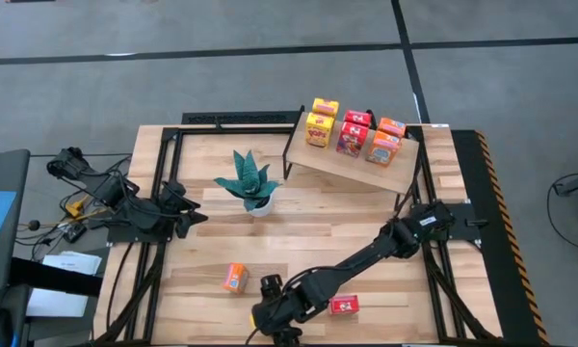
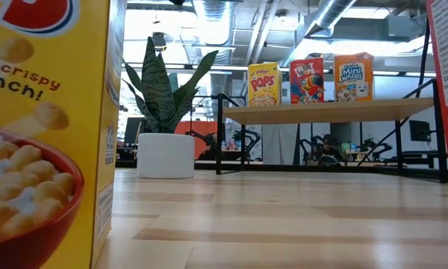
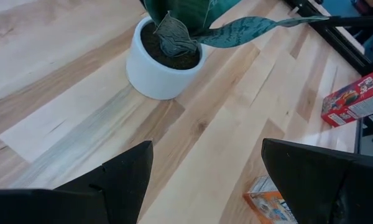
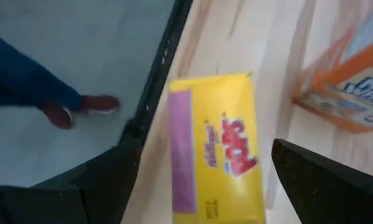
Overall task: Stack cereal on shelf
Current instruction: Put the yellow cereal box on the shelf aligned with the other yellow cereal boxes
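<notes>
The light-wood shelf (image 1: 356, 159) stands at the far right and carries several cereal boxes: two yellow (image 1: 320, 122), two red (image 1: 354, 133), two orange (image 1: 386, 140). An orange box (image 1: 235, 279) and a red box (image 1: 344, 305) are on the table near its near edge. A yellow box (image 4: 217, 143) is by the near edge, large in the low view (image 2: 45, 134). My right gripper (image 1: 270, 310) is open over it, one finger on either side (image 4: 202, 162), touching nothing. My left gripper (image 1: 188, 217) is open and empty, left of the plant.
A teal spiky plant in a white pot (image 1: 251, 185) stands mid-table, close to my left gripper (image 3: 205, 180). Black frame rails run along the table's sides. A person's leg and red shoe (image 4: 81, 106) show on the floor beyond the near edge.
</notes>
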Robot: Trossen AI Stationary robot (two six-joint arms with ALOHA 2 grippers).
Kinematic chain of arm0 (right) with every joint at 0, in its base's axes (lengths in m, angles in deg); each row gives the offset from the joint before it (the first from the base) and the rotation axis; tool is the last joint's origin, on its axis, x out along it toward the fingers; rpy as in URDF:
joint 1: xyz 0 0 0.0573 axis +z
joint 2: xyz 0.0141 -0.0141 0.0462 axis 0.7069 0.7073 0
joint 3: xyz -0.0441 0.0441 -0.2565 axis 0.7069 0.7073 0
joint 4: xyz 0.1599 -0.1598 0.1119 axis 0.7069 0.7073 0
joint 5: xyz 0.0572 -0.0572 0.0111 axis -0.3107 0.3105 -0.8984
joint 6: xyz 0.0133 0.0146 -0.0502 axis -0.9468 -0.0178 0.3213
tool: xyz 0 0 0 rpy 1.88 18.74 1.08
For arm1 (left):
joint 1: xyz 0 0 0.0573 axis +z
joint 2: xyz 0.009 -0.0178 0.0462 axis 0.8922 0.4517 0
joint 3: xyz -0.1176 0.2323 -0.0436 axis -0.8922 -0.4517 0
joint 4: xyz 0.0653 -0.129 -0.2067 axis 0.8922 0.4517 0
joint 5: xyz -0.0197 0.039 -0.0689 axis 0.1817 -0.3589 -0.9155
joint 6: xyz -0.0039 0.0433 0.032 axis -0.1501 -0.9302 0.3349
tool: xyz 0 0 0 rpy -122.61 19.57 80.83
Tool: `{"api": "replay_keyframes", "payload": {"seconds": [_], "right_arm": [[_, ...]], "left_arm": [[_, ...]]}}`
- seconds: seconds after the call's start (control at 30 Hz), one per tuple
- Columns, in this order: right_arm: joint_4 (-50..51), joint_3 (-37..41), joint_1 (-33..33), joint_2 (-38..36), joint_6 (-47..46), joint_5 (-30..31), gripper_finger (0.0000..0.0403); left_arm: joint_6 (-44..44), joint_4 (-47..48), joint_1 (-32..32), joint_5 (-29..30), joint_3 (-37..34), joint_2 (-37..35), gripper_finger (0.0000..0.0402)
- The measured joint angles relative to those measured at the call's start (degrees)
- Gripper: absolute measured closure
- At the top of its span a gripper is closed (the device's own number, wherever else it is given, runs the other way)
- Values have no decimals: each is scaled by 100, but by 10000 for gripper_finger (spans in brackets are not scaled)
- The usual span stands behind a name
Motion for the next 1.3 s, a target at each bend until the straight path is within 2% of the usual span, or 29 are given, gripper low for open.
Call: {"api": "replay_keyframes", "payload": {"seconds": [0.23,0.43,0.9,1.2,1.3], "right_arm": [[53,-8,-154,-101,-138,8,36],[122,-8,-177,-106,-138,-323,77],[309,-8,-188,-107,-75,-354,156],[333,-2,-225,-157,76,-422,238],[381,3,-257,-197,164,-432,253]], "left_arm": [[-59,29,0,2,0,-1,109],[-122,44,0,2,0,-2,109],[-122,150,2,43,0,-1,109],[-91,145,2,52,0,0,109],[-69,143,2,52,0,0,109]]}}
